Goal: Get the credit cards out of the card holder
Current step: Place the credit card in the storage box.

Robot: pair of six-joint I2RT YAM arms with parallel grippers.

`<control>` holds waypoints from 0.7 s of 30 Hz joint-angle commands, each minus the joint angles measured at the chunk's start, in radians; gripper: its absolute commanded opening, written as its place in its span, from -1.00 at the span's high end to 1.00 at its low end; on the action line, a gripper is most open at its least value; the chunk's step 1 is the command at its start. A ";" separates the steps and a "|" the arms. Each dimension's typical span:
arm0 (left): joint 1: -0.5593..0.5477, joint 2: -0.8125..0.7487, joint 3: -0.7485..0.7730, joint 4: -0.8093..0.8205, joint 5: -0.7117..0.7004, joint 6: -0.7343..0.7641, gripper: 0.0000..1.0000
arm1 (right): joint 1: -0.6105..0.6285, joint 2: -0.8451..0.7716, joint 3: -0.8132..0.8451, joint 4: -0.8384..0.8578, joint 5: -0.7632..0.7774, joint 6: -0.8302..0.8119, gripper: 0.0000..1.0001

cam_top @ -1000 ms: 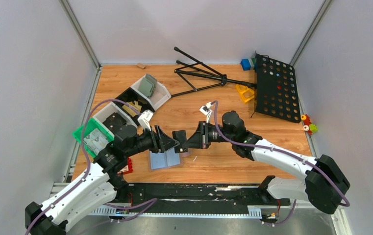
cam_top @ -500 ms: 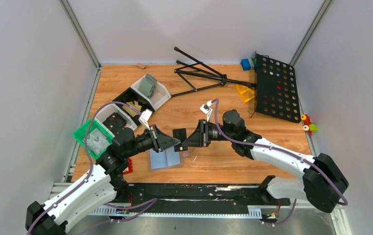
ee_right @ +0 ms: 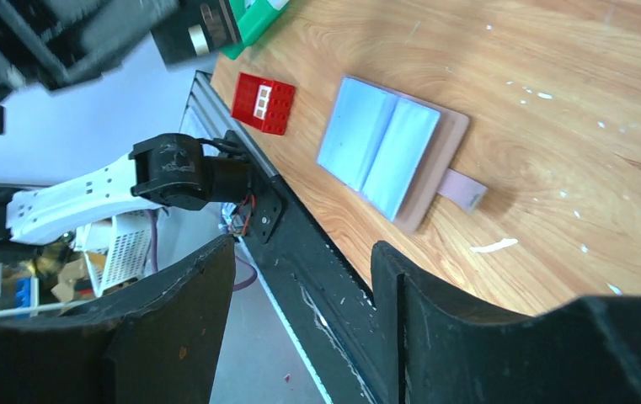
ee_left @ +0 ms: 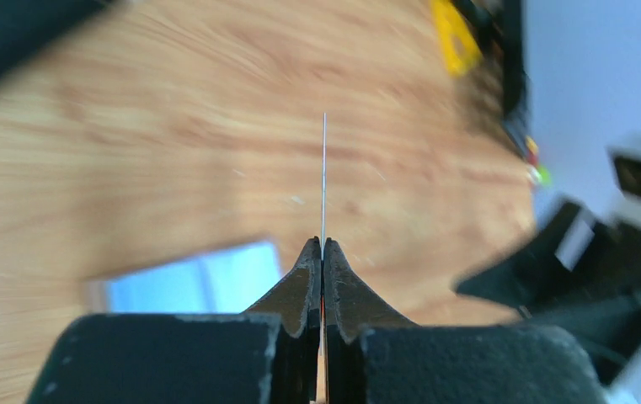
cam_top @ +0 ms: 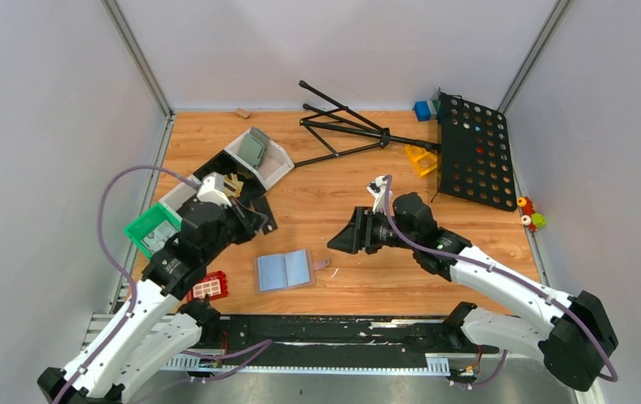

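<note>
Along the left side of your wooden table stands a row of open bins. A white plastic bin holds a grey-green holder standing on edge. The black bin beside it holds tan pieces. A green bin nearer you holds pale pieces, too small to name.

The flat light blue card holder with its salmon-tan edge lies open on the table near the front, between your two arms. A red studded block sits to its left.

Your left gripper is pinched tight on a thin black credit card, seen edge-on in the left wrist view as a fine line rising from the closed tips. From above, that gripper is beyond and left of the card holder, apart from it and close to the bins. The left arm is bent sharply at the elbow.

Your right gripper stands wide and holds nothing. From above it hangs beyond and right of the card holder, pointing left on an outstretched arm.
</note>
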 commanded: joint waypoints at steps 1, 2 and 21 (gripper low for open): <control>0.175 0.053 0.083 -0.162 -0.219 0.124 1.00 | -0.002 -0.084 0.038 -0.129 0.126 -0.077 -0.20; 0.219 0.070 0.089 -0.154 -0.210 0.139 1.00 | -0.002 -0.096 0.037 -0.143 0.137 -0.083 -0.19; 0.838 0.521 0.068 0.228 0.205 0.285 1.00 | -0.002 -0.241 -0.025 -0.246 0.158 -0.105 -0.15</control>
